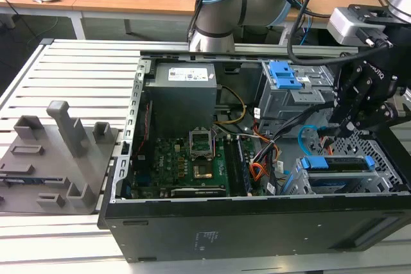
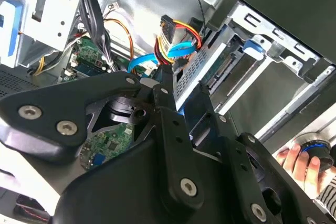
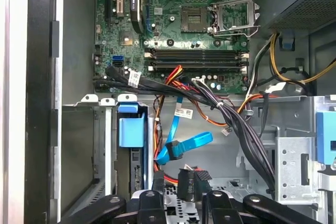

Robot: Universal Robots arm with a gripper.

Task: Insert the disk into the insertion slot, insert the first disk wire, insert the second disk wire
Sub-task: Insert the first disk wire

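The insertion slot [image 1: 302,184], a low grey perforated cage, sits in the open computer case on the exterior view's right. The disk [image 1: 337,163], in a blue carrier, lies inside it. My gripper [image 1: 337,134] hovers beside the cage. Its fingers stand apart in both wire views, the first wrist view [image 3: 179,184] and the second [image 2: 184,85]. The first disk wire [image 2: 181,27], red, orange and yellow strands, ends in a flat black plug [image 3: 188,176] at the cage end, just beyond my fingertips. The second disk wire [image 3: 184,145], light blue, loops loosely beside it.
A taller grey cage with a blue latch [image 1: 282,75] stands behind the low cage. Black cable bundles [image 3: 231,119] and a flat orange cable [image 1: 257,171] cross between the motherboard [image 1: 192,158] and the cages. A person's hand [image 2: 299,163] rests outside the case.
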